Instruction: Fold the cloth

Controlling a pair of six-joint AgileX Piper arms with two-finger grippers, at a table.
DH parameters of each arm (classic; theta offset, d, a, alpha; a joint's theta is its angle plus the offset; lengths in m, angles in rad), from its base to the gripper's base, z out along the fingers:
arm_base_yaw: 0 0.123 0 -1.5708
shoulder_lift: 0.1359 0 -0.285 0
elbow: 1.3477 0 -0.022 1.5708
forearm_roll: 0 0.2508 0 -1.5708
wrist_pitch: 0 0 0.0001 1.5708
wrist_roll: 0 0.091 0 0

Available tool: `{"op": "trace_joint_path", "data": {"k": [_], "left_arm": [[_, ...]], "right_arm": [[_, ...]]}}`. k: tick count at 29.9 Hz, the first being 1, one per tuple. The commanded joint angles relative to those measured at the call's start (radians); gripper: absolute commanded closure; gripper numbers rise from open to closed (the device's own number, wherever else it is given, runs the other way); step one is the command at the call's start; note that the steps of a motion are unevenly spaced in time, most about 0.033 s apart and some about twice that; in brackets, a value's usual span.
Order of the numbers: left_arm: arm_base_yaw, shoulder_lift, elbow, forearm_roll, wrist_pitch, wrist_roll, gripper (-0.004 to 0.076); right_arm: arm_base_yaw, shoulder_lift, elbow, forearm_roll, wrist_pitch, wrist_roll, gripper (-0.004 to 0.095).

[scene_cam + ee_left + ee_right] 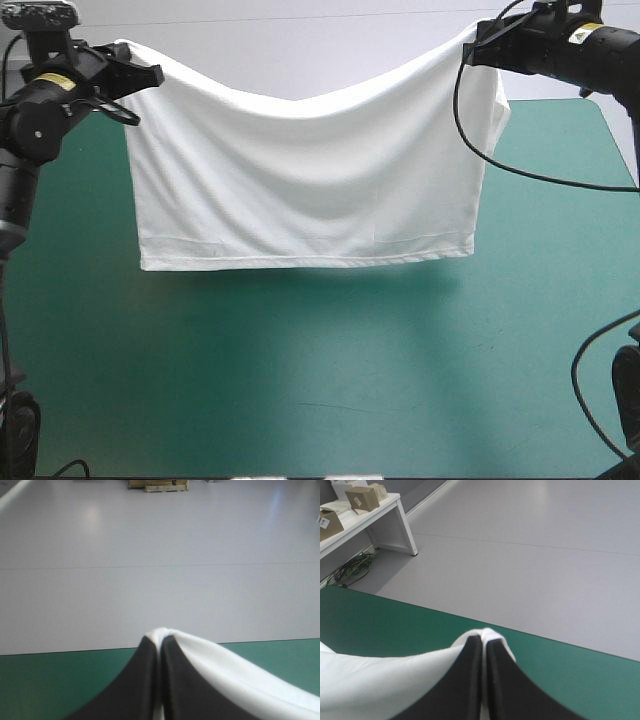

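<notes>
The T-shirt (310, 190) hangs lifted above the far half of the bench (300, 380), stretched wide with its top edge sagging midway. The left end effector (138, 74) is clamped on one upper corner toward the left edge, and the right end effector (474, 48) on the other toward the right edge.

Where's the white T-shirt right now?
In the high view the T-shirt hangs spread over the table, held up between the left pincer and the right pincer.
</notes>
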Motion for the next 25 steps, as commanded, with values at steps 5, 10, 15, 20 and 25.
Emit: {"op": "trace_joint_path", "data": {"k": [5, 10, 15, 20, 25], "left_arm": [[-0.002, 0.109, -0.033, -0.309, -0.359, 0.234, 0.0704], [-0.002, 0.18, -0.103, -0.339, -0.437, 0.331, 0.0704], [-0.002, 0.224, -0.169, -0.34, -0.409, 0.331, 0.0704], [-0.002, 0.255, -0.163, -0.319, -0.16, 0.385, 0.0705], [-0.002, 0.306, -0.117, -0.272, 0.155, 0.418, 0.0705]], "right_arm": [[-0.007, 0.092, -0.031, 0.183, -0.336, -0.16, 0.0925], [-0.007, 0.153, -0.073, 0.233, -0.515, -0.214, 0.0925], [-0.011, 0.194, -0.117, 0.226, -0.455, -0.201, 0.0925], [-0.018, 0.243, -0.092, 0.127, -0.203, -0.067, 0.0925], [-0.018, 0.289, -0.024, 0.021, 0.112, 0.04, 0.0924]]}}
